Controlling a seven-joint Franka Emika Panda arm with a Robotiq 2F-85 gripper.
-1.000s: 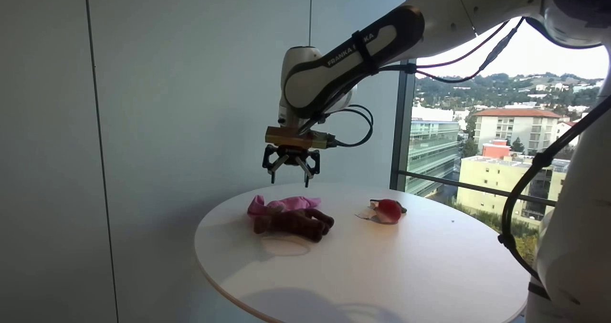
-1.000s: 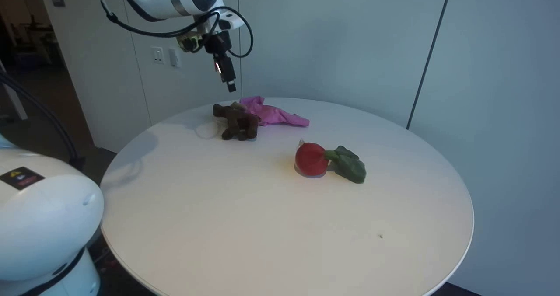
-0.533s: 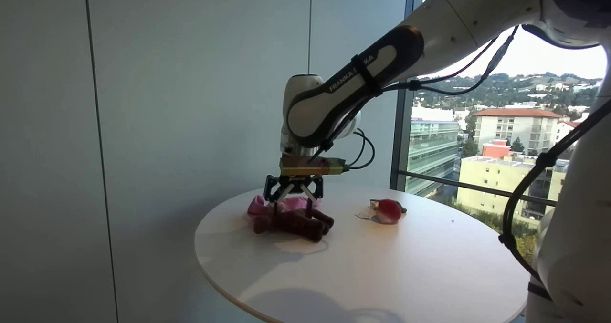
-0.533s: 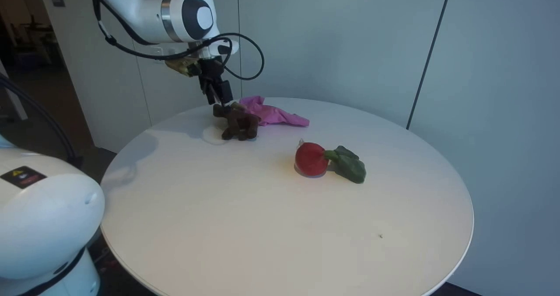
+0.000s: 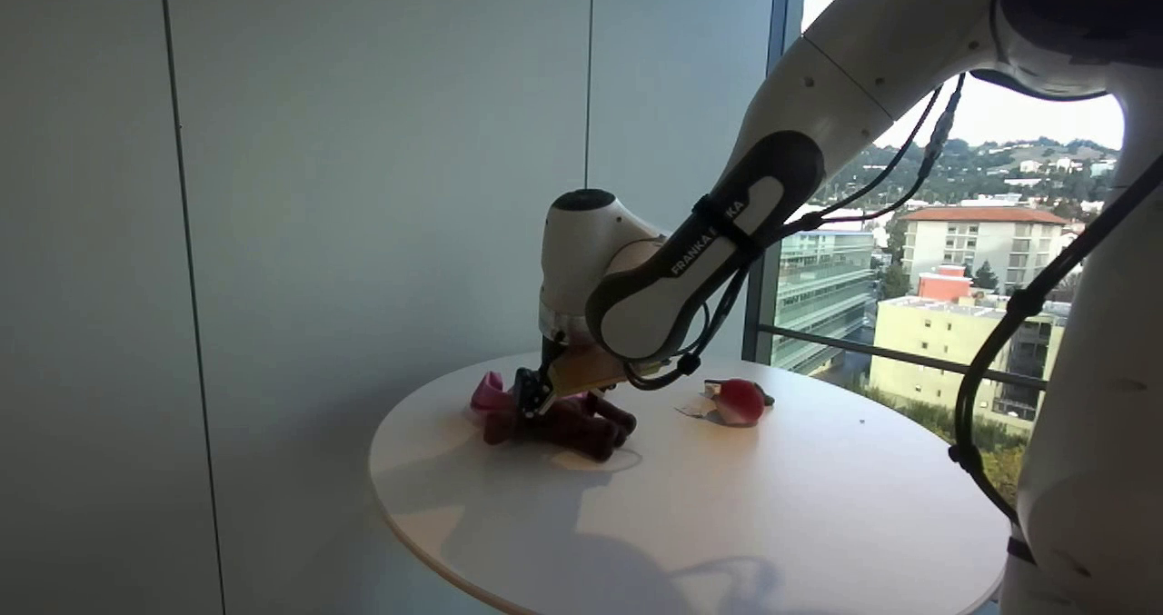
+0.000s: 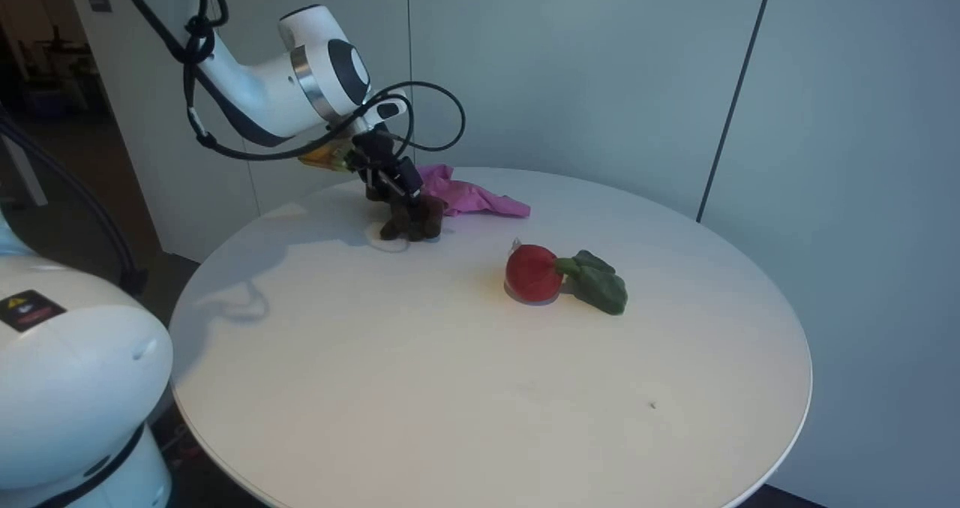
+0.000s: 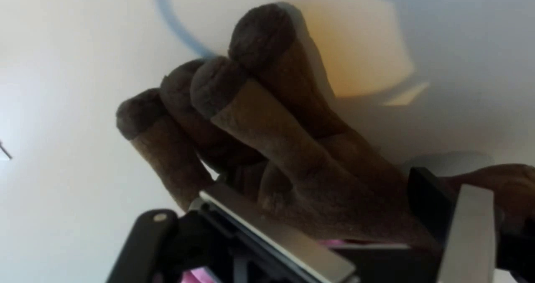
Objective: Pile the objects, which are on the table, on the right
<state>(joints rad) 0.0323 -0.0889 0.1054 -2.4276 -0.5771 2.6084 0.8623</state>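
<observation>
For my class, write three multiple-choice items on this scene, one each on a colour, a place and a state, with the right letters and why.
1. What colour are the leaves of the toy vegetable?
A. Yellow
B. Blue
C. Green

2. Where is the pink cloth?
A. Close to the brown plush toy
B. Under the toy vegetable
C. On the toy vegetable

3. How is the brown plush toy placed?
A. On its feet
B. Lying down
C. In the air

1: C, an exterior view shows them green.
2: A, both exterior views show it there, apart from the toy vegetable.
3: B, the wrist view shows its legs stretched out along the tabletop.
</observation>
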